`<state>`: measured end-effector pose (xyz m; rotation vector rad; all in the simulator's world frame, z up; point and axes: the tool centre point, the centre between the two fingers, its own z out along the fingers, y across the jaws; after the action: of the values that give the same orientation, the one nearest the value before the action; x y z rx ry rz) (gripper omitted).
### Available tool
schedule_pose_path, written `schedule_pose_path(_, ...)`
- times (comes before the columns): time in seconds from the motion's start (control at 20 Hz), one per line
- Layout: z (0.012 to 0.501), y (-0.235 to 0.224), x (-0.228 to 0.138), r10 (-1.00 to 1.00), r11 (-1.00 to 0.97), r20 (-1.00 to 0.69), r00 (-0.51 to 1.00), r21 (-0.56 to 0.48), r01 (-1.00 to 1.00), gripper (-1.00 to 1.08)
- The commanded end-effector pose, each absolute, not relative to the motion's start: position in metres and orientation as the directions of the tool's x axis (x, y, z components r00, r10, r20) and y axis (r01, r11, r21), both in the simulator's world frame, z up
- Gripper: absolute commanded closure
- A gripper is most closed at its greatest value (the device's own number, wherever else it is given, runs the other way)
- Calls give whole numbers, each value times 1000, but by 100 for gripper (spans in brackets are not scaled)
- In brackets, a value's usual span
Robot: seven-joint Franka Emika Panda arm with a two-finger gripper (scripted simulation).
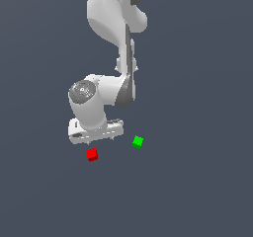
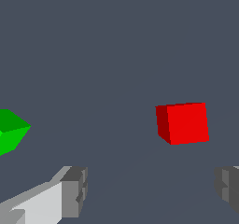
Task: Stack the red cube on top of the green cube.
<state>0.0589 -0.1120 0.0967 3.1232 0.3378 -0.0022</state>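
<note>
Gripper [image 2: 149,190] hanging wide, empty; we are judging red cube [image 2: 186,123] light, rigid, grippable on opposite flat sides, green cube [image 2: 10,130] apart

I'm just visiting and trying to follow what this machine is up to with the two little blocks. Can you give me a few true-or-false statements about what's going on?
1. The red cube sits on the green cube. False: they lie apart on the surface.
2. The gripper has its jaws spread open. True.
3. The jaws are clamped on the green cube. False: they hold nothing.
4. In the exterior view, the red cube lies to the left of the green one. True.
</note>
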Motion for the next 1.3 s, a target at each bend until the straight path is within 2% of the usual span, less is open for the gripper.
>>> schedule_pose_path(0.0,89,-125,68,243,-970,0,970,0,243,-92)
schedule_pose_path(0.55,72,-154,92,307,-952,0,952,0,307,-92)
schedule_pose_path(1.25,52,-156,94,313,-950,0,950,0,313,-92)
